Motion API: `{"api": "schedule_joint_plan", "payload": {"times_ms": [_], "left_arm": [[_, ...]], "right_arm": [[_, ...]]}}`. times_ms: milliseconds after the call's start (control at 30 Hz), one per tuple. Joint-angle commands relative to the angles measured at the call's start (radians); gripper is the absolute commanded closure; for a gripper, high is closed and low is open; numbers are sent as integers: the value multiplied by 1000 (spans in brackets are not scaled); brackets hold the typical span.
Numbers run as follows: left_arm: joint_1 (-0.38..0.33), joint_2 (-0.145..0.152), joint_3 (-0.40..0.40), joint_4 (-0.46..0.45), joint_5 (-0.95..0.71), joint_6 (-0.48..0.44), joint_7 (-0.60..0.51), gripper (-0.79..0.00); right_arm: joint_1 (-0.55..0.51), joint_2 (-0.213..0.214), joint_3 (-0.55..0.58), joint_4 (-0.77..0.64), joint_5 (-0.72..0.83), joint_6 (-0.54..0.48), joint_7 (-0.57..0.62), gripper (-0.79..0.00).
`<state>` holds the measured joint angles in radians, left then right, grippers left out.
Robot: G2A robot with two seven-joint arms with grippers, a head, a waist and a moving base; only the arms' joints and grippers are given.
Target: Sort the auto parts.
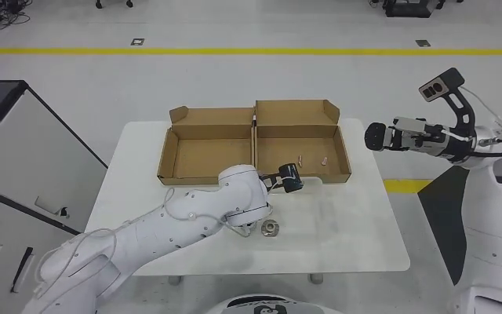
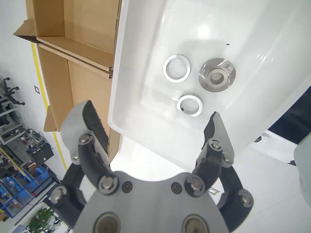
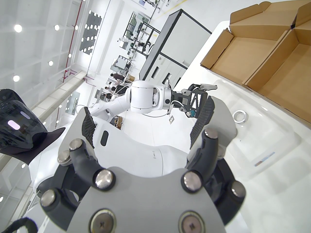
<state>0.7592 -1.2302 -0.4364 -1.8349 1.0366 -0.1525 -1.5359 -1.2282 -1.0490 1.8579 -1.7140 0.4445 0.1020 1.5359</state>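
Ribbed pads [image 2: 95, 124] of my left gripper [image 2: 153, 124] stand nearest the lens, spread wide, with nothing between them and nothing touching them. Just past the fingertips, three metal parts lie in a white tray on the table [image 2: 218, 13] in a loose triangle, none touching another. A small ring [image 2: 200, 106] lies closest to the gap between my jaws, a larger ring [image 2: 164, 69] lies beyond it, and a flanged hub [image 2: 229, 73] lies beside that larger ring.

All three rest flat with the bore upward. Being round, they have no long axis, so I judge that the turn of my wrist matters little. What matters is bringing the gap squarely over one rim and coming down on it.

From above, the parts lie between my left gripper and the table's near edge. Two open cardboard boxes [image 1: 208, 153] sit side by side just past my left gripper on the far side. The one on my right holds two small pieces [image 1: 323, 161], too small to identify.

My right gripper [image 3: 145, 122] hangs beyond the table's right edge, also spread wide and empty, well apart from the parts. The left arm is plainly the nearer one, so I judge the small ring the likeliest first pick.
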Motion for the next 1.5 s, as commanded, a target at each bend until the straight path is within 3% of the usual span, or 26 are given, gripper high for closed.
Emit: {"api": "schedule_joint_plan", "payload": {"times_ms": [0, 367, 467, 633, 933, 1067, 1400, 1433, 1467], "left_arm": [[0, 0, 0, 0, 0, 0, 0, -785], [0, 0, 0, 0, 0, 0, 0, -785], [3, -1, -9, 4, -72, -68, 21, -785], [-55, -22, 36, 42, -155, -109, 0, -785], [-197, -84, 182, 162, -250, -79, 0, -785], [-226, -107, 211, 197, -290, -71, 0, -650], [-255, -141, 266, 253, -349, -81, 0, -539], [-253, -143, 266, 262, -353, -87, 0, -471], [-250, -146, 266, 270, -352, -92, 0, -456]], "right_arm": [[0, 0, 0, 0, 0, 0, 0, -785], [0, 0, 0, 0, 0, 0, 0, -785], [0, 0, 0, 0, 0, 0, 0, -785], [0, 0, 0, 0, 0, 0, 0, -785], [0, 0, 0, 0, 0, 0, 0, -785], [0, 0, 0, 0, 0, 0, 0, -785], [0, 0, 0, 0, 0, 0, 0, -785], [0, 0, 0, 0, 0, 0, 0, -785], [0, 0, 0, 0, 0, 0, 0, -785]]}}
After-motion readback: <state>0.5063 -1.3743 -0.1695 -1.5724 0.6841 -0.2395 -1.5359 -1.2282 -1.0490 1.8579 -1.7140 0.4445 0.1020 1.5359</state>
